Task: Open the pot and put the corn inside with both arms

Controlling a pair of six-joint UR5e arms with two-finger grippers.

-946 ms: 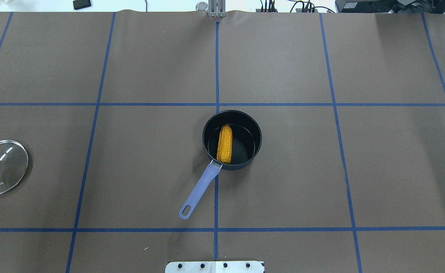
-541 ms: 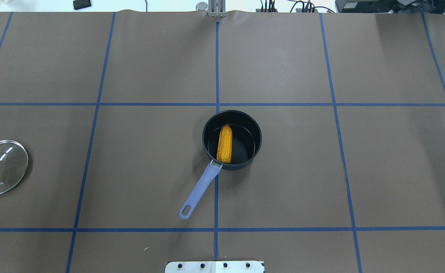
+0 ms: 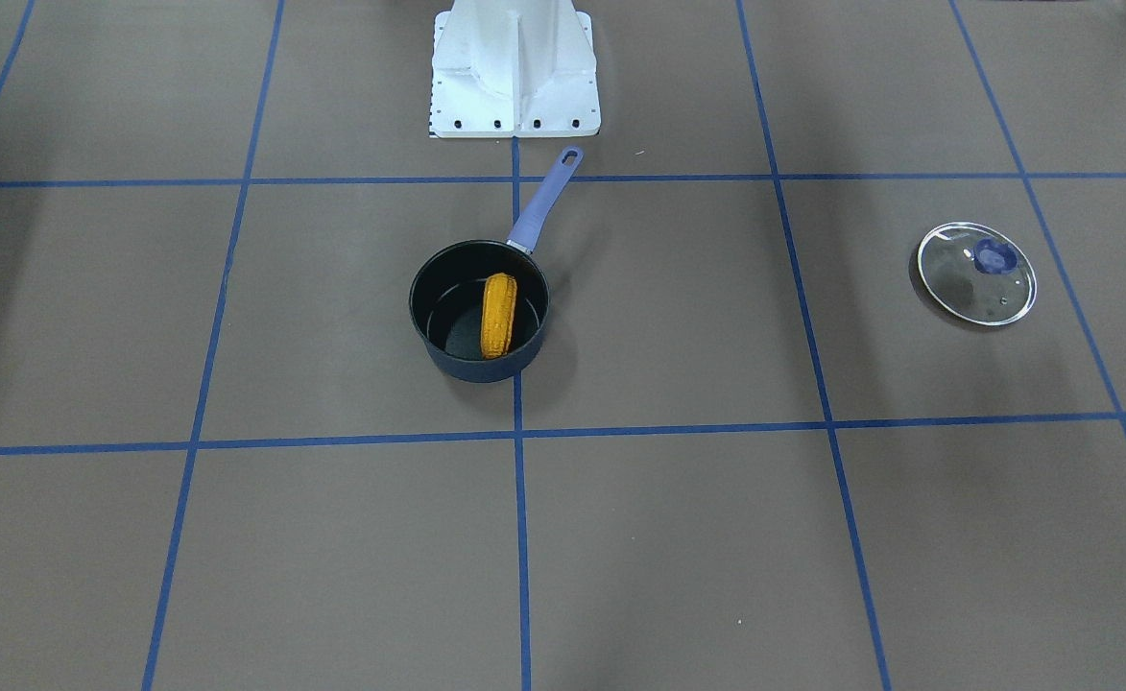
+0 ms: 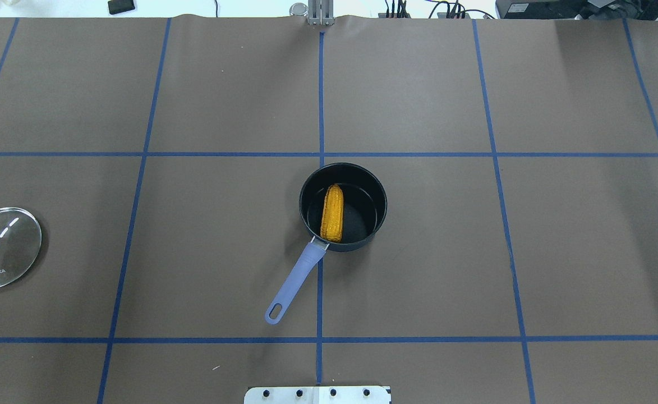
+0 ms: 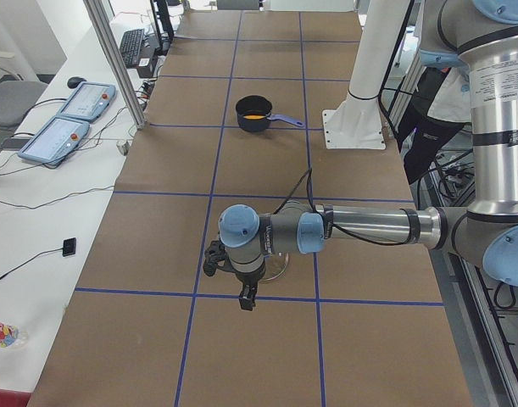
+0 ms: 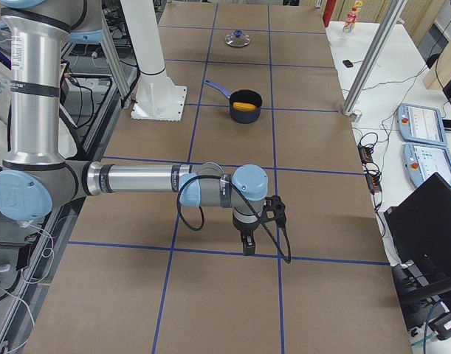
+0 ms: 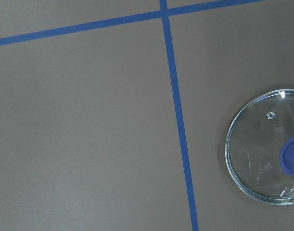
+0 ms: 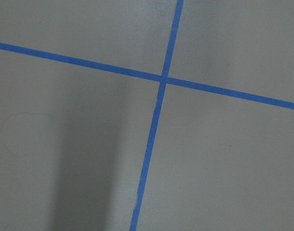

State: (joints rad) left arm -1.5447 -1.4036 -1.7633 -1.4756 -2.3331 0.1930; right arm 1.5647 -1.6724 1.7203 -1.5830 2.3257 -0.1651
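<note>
The navy pot (image 4: 362, 216) stands open at the table's middle, its purple handle (image 4: 298, 275) pointing toward the robot's base. It also shows in the front view (image 3: 447, 312). The orange-yellow corn (image 4: 332, 213) lies inside the pot, also in the front view (image 3: 498, 315). The left gripper (image 5: 246, 297) shows only in the exterior left view, hanging above the table near the glass lid; I cannot tell if it is open. The right gripper (image 6: 247, 247) shows only in the exterior right view, far from the pot; I cannot tell its state either.
The round glass lid (image 4: 9, 247) with a purple knob lies flat at the table's far left, and fills the right edge of the left wrist view (image 7: 262, 149). The white robot base plate (image 4: 317, 394) sits at the near edge. Blue tape lines grid the brown table.
</note>
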